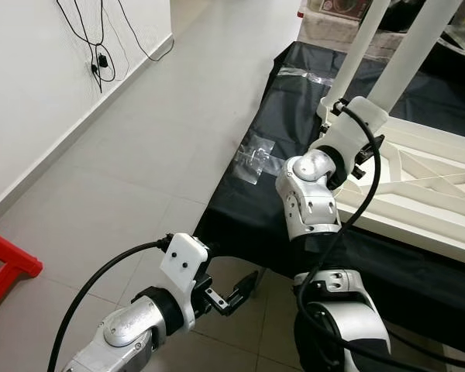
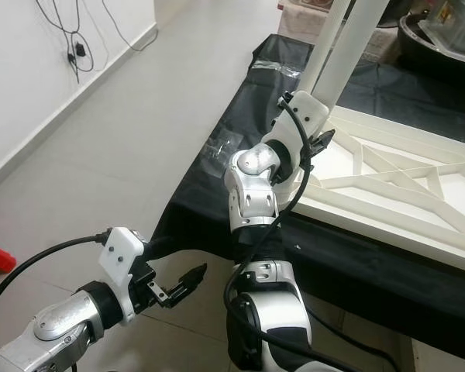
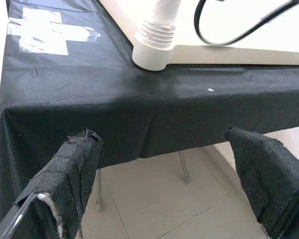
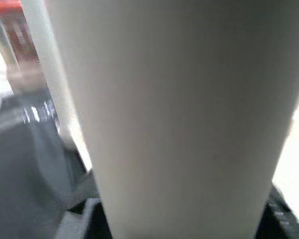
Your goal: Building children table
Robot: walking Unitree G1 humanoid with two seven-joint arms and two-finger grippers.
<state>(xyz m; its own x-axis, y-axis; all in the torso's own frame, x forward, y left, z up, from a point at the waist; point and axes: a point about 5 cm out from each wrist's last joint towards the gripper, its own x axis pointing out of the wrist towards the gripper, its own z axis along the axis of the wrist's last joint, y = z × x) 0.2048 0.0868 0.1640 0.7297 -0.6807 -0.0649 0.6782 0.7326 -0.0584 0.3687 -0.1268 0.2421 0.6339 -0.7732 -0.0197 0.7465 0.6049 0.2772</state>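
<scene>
A white children's table top (image 1: pixel 426 182) lies upside down on a black-draped table (image 1: pixel 240 209), its ribbed underside facing up. Two white legs (image 1: pixel 415 46) stand up from its two left corners. My right gripper (image 2: pixel 319 143) sits low at the nearer leg; in the right wrist view that leg (image 4: pixel 179 114) lies close between the dark fingers (image 4: pixel 284 209), which are open around it. My left gripper (image 1: pixel 244 288) hangs open in front of the draped table's front edge, holding nothing. The left wrist view looks between its padded fingers (image 3: pixel 72 174) towards a leg's threaded base (image 3: pixel 154 45).
Clear tape patches (image 1: pixel 256 159) stick to the black cloth at the table's left edge. Light tiled floor (image 1: pixel 139 155) spreads to the left up to a white wall with hanging cables (image 1: pixel 101 54). A red frame (image 1: pixel 4 267) stands at the far left. Cluttered items lie behind the table.
</scene>
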